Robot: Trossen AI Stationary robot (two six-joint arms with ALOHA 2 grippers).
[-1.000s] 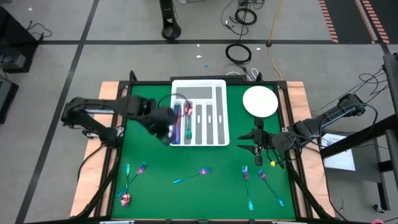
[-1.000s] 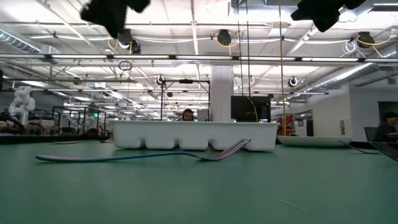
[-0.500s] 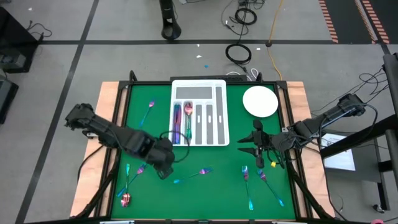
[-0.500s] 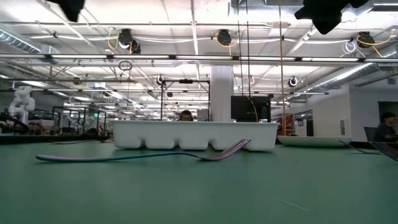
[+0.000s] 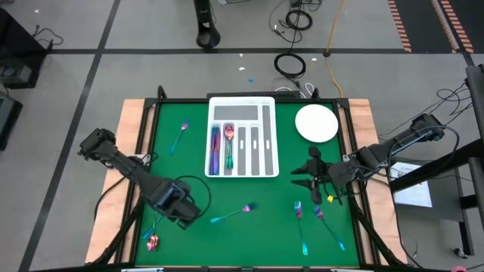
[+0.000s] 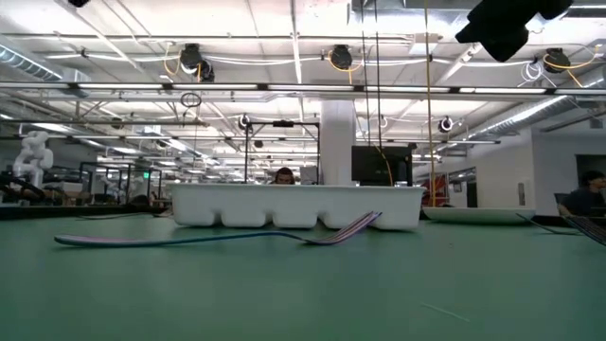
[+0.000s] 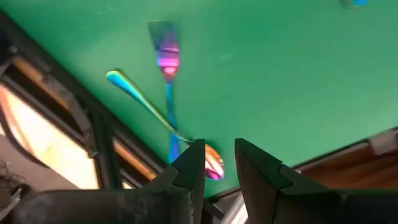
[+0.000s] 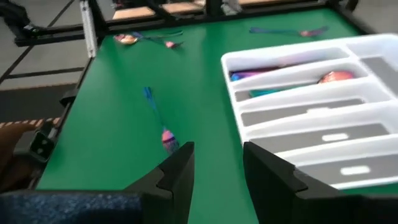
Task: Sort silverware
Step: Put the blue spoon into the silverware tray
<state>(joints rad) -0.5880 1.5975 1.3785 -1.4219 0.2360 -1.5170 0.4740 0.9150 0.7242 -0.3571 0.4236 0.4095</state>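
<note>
Iridescent silverware lies scattered on the green mat. A fork point(image 7: 166, 68) and a spoon point(image 7: 144, 102) lie crossed at the near left corner, straight below my left gripper point(image 7: 220, 154), which points down, open and holding nothing. In the high view that gripper point(image 5: 181, 211) hangs beside this pair point(image 5: 154, 221). Another fork point(image 5: 234, 214) lies mid-table, two more pieces point(image 5: 300, 225) near right, and a fork point(image 5: 181, 134) far left. Some pieces point(image 5: 221, 147) lie in the white tray point(image 5: 243, 108). My right gripper point(image 5: 305, 172) waits open at the right.
A round white plate point(image 5: 316, 123) sits at the far right beside the tray. The table's wooden border and black frame point(image 7: 93, 143) run close past the crossed fork and spoon. Bare green mat point(image 5: 249, 189) lies between the tray and the near pieces.
My left gripper has swung from beside the tray's left compartments toward the table's near left corner, sinking and turning as it went, and now hangs over the crossed fork and spoon. No silverware has moved.
</note>
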